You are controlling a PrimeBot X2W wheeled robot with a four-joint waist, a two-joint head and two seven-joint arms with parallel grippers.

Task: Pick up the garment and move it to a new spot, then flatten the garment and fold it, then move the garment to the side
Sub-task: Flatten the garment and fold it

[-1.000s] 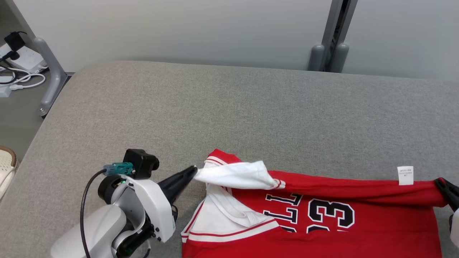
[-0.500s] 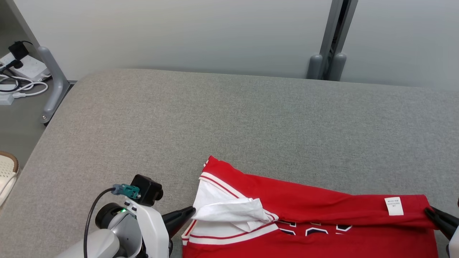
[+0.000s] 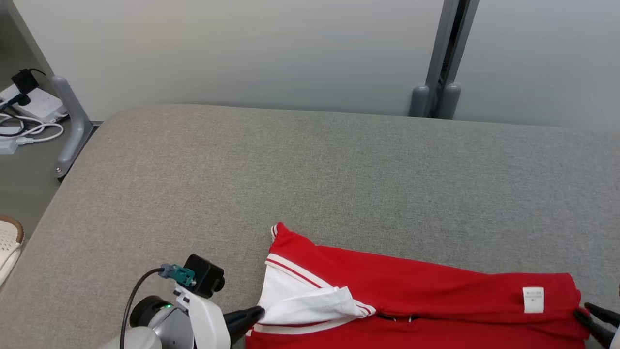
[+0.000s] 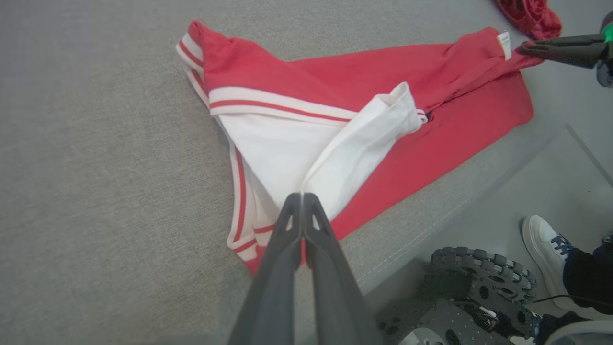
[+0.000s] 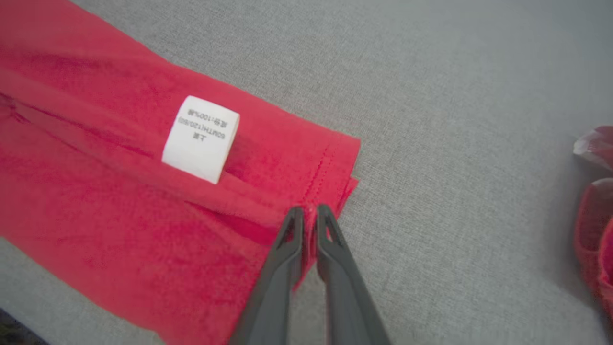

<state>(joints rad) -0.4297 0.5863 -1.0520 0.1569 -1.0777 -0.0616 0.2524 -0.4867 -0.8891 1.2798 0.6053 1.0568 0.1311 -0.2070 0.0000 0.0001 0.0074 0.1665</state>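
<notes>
Grey woven fabric covers the padded table [image 3: 310, 184]. On it the red jersey garment with white striped sleeves [image 3: 411, 291] lies folded lengthwise, stretched between both pairs of jaws. The left gripper [image 4: 302, 196] is clenched on the white sleeve [image 4: 364, 139], and the right gripper [image 5: 310, 211] pinches the red hem corner. A small white rectangular label [image 5: 200, 139] sits up-left of the right tips.

Red garment [image 3: 436, 295]; white sleeve [image 4: 359, 139], red-and-white striped edging, at dark left gripper [image 4: 302, 194] tips. White label [image 5: 200, 139], black print, up-left of dark right gripper [image 5: 310, 208]. Grey woven surface [image 3: 290, 169] around.
</notes>
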